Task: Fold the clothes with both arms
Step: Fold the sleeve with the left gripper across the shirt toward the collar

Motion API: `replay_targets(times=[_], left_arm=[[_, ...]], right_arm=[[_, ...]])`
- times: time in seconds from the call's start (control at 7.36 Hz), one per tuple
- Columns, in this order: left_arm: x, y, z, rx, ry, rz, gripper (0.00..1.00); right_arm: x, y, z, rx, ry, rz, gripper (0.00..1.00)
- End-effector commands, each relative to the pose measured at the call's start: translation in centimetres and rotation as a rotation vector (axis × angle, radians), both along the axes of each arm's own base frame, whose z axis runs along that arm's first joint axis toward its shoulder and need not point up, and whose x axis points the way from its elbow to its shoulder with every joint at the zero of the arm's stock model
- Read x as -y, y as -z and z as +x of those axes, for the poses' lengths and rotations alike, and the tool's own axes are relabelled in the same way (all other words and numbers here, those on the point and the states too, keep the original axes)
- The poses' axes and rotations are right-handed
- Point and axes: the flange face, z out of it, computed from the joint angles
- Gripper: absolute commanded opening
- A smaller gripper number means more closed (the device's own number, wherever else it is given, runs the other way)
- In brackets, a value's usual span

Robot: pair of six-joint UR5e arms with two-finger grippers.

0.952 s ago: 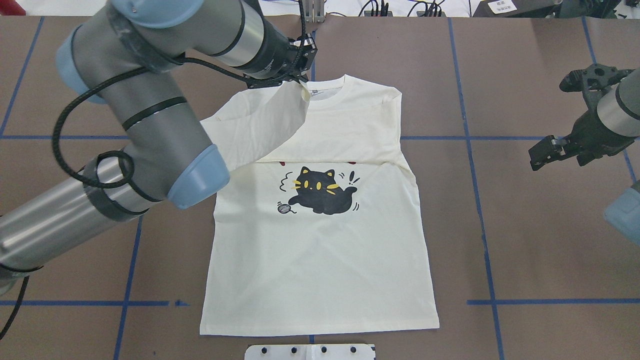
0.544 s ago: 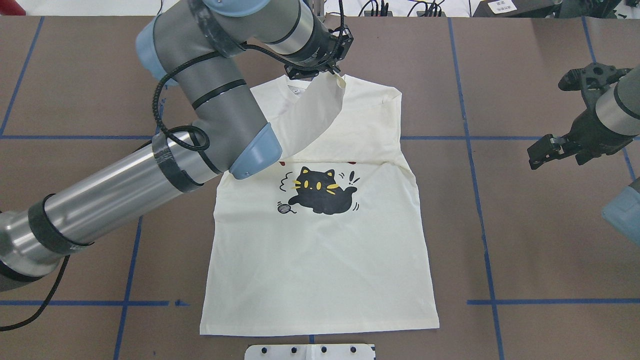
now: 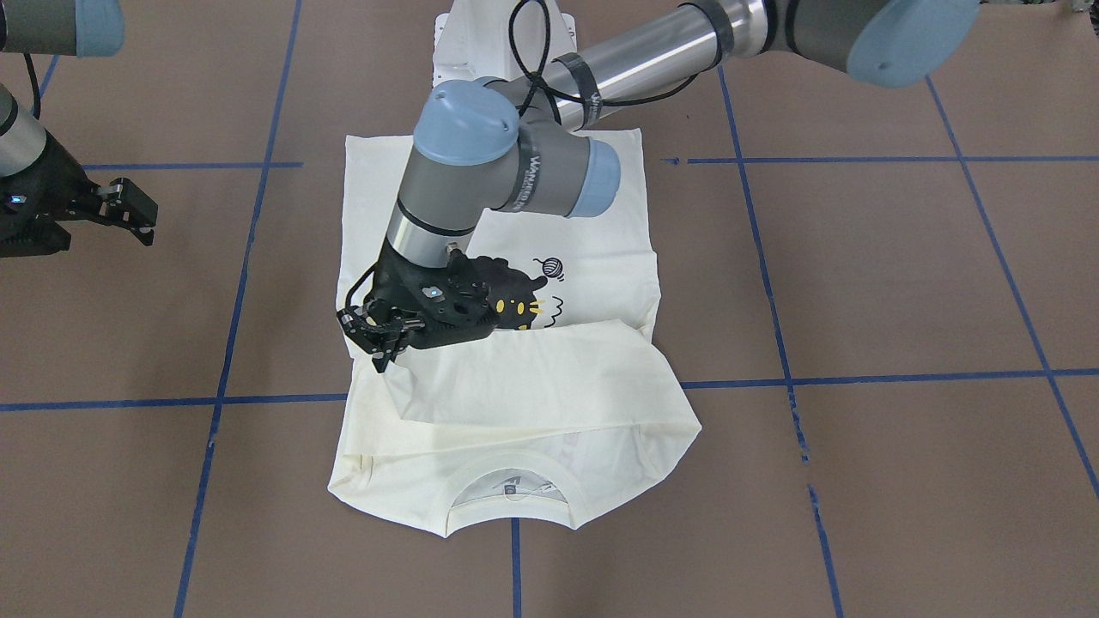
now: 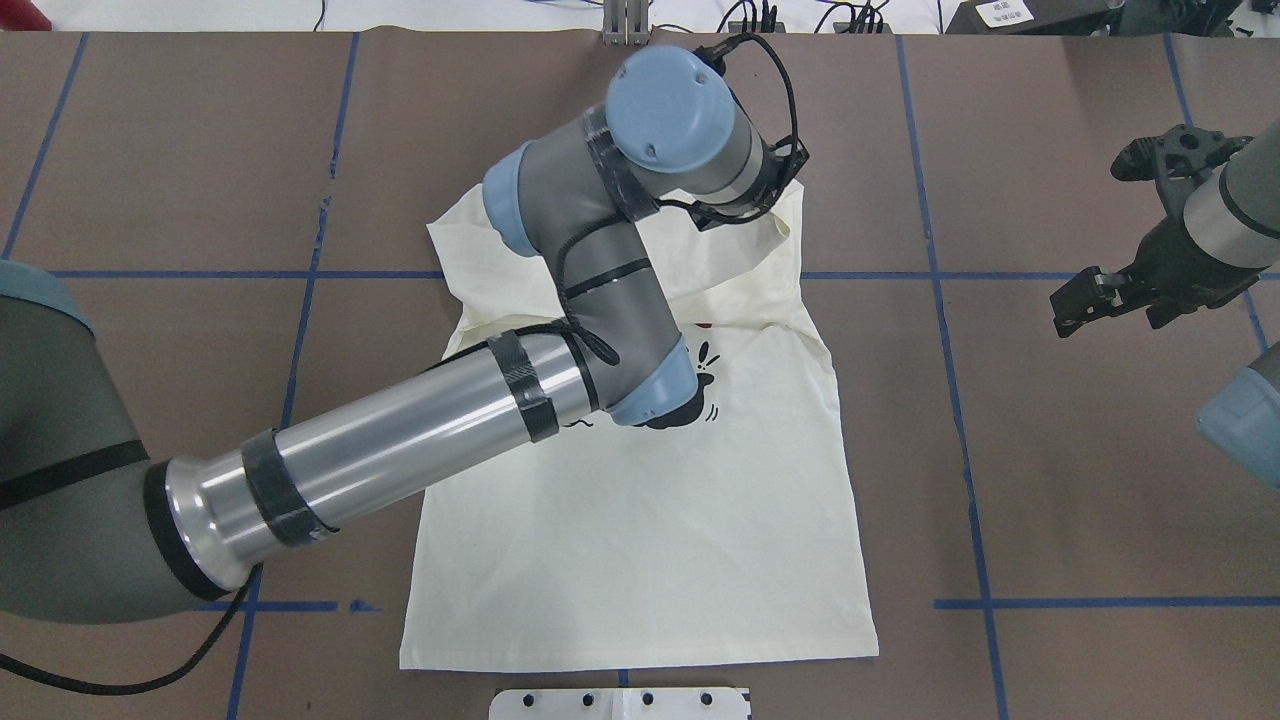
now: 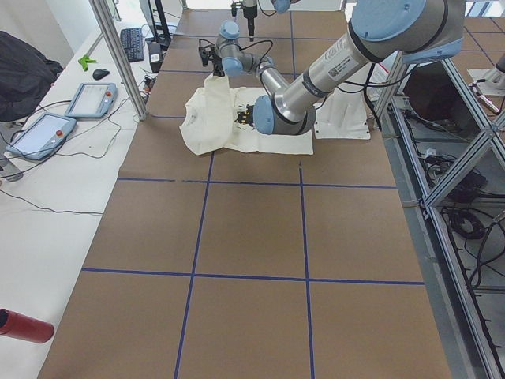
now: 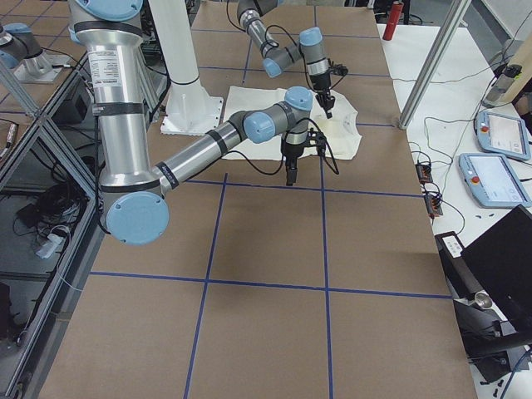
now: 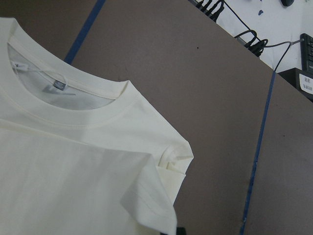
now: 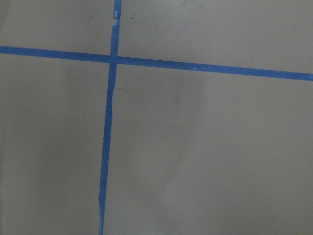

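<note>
Black and two-fingered, the left gripper point(image 3: 375, 342) hangs low over the cream T-shirt point(image 4: 640, 540), its fingertips pinched together on the cuff end of a sleeve point(image 3: 532, 378) that lies folded across the chest. Just beside the gripper, partly hidden behind it, is the black cat print point(image 3: 513, 302) with yellow marks. Beyond the folded sleeve, toward the far edge of the table point(image 4: 1080, 450), the ribbed round collar point(image 3: 511, 506) lies flat with a small label showing inside it. The left arm point(image 4: 400, 450) stretches over the shirt's body from the robot's side, a black cable looped along it. The shirt lies spread on the brown table, which is marked with blue tape lines point(image 4: 1010, 604).

Well apart from all this, off the shirt and above bare table, the right gripper point(image 3: 129, 215) hovers with its fingers wide apart, nothing between them. The right arm point(image 4: 1235, 210) reaches in from the table's edge.
</note>
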Motion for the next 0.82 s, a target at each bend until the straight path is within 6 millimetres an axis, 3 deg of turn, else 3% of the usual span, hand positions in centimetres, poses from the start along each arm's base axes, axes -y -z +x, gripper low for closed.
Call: replay_targets(times=[0.0, 0.27, 0.41, 0.54, 0.68], left_arm=[[-1.1, 0.5, 3.3, -0.042, 0.030, 0.011, 1.00], [-1.0, -0.1, 3.1, -0.003, 0.003, 0.095, 1.00], [-0.9, -1.4, 2.7, 0.014, -0.008, 0.111, 1.00], [-0.9, -3.4, 1.1, 0.022, -0.013, 0.136, 1.00], [-1.5, -6.4, -1.2, 0.036, -0.069, 0.144, 1.00]], right_arm=[[0.3, -0.1, -0.2, 0.001, 0.001, -0.001, 1.00], [0.6, 0.9, -0.5, 0.013, 0.001, 0.013, 1.00], [0.8, 1.3, -0.6, 0.016, 0.001, 0.019, 1.00], [1.0, 2.4, -0.8, 0.028, -0.022, 0.017, 1.00], [1.1, 4.8, -2.8, 0.056, -0.070, -0.016, 1.00]])
